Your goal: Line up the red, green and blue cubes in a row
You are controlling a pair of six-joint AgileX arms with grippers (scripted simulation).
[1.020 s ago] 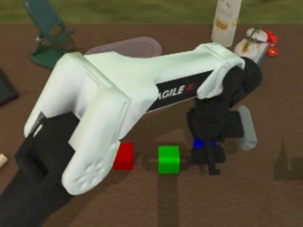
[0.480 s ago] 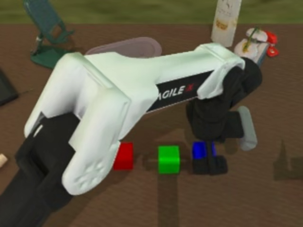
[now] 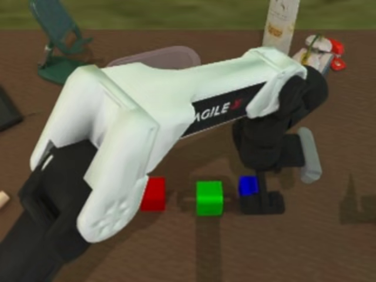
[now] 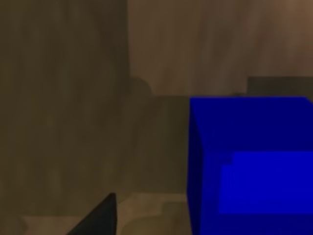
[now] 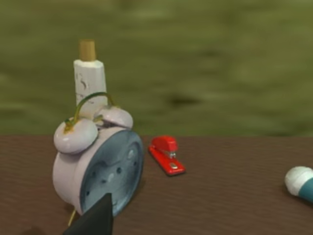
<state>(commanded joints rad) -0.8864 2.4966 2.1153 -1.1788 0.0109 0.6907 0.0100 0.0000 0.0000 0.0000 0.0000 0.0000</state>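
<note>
Three cubes stand on the brown table in a left-to-right line: the red cube, the green cube and the blue cube, the blue one slightly farther back. My left gripper hangs just right of the blue cube and is open, holding nothing. The left wrist view shows the blue cube close up, with a gap of bare table between it and one dark fingertip. My right arm is outside the top view. One fingertip shows in the right wrist view, with nothing held.
My left arm's white link spans the table's middle. Behind it lie a translucent oval tub and a teal stand. At the back right are a white bottle, an alarm clock, a red stapler and a microphone.
The left gripper set the blue cube down beside the green one, opened and let it go. It then drew off slightly to the right. Red and green cubes stayed put.
</note>
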